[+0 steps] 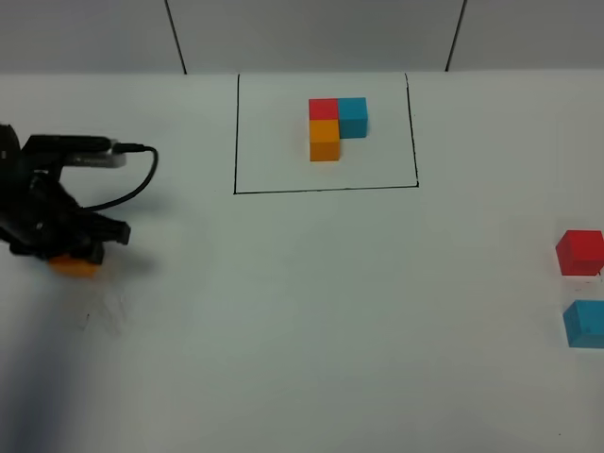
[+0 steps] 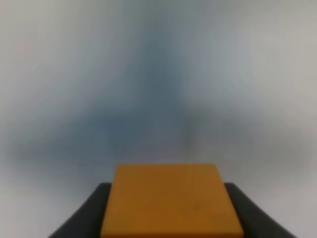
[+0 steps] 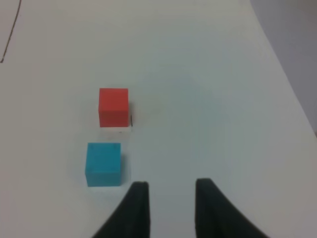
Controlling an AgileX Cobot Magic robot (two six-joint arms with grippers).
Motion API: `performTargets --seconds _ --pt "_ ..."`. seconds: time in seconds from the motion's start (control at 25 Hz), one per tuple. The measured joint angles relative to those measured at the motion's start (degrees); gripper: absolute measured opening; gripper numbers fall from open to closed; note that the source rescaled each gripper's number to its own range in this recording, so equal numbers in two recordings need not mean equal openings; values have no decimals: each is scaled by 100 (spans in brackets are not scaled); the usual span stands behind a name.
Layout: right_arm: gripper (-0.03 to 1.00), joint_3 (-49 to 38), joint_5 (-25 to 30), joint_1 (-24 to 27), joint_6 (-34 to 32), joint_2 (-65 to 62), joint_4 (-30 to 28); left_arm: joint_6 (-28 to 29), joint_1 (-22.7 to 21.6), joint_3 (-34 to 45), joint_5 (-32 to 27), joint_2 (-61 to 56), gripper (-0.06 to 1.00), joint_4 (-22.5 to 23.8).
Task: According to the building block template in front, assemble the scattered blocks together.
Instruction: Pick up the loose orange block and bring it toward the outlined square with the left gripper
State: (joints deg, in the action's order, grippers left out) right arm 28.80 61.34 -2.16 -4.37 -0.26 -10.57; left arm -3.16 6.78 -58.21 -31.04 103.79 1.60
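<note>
Orange cube [image 2: 171, 201], partly hidden, tight in left hand [image 1: 75, 255]; right hand [image 3: 168, 191] parted, empty, near cyan-blue cube [image 3: 103, 163].

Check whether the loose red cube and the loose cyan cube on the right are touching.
Apart. The right wrist view shows a strip of bare table between the red cube and the cyan cube; the exterior high view agrees.

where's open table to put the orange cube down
Widest bare patch: white tabletop below the black drawn rectangle, between the left tool and the loose red cube and cyan-blue cube. Crowded only at the framed cube trio.
</note>
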Motion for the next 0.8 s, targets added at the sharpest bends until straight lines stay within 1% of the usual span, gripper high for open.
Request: performTargets --seconds 0.08,0.12,0.2,0.28,0.32,0.4,0.48,0.6,0.8 --pt "0 0 0 0 0 0 0 -861 386 -444 -281 -56 0 -75" --pt "0 0 0 0 0 0 0 -1422 624 -610 -467 -67 0 -160" --pt "0 0 0 0 0 0 0 -2654 1075 -904 -877 -86 0 -428" --pt "0 0 0 0 0 0 0 -3733 1563 -1056 -1248 -89 0 -760" --pt "0 0 0 0 0 0 0 -4214 1796 -1088 -1335 -89 0 -937" --pt "0 0 0 0 0 0 0 -4806 2193 -1104 -1385 -89 0 -1170" --pt "0 0 0 0 0 0 0 -5045 2572 -1116 -1305 -46 0 -1260" --pt "0 0 0 0 0 0 0 -5201 2973 -1116 -1214 150 0 -1238" --pt "0 0 0 0 0 0 0 -5258 3369 -1116 -983 551 0 -1184"
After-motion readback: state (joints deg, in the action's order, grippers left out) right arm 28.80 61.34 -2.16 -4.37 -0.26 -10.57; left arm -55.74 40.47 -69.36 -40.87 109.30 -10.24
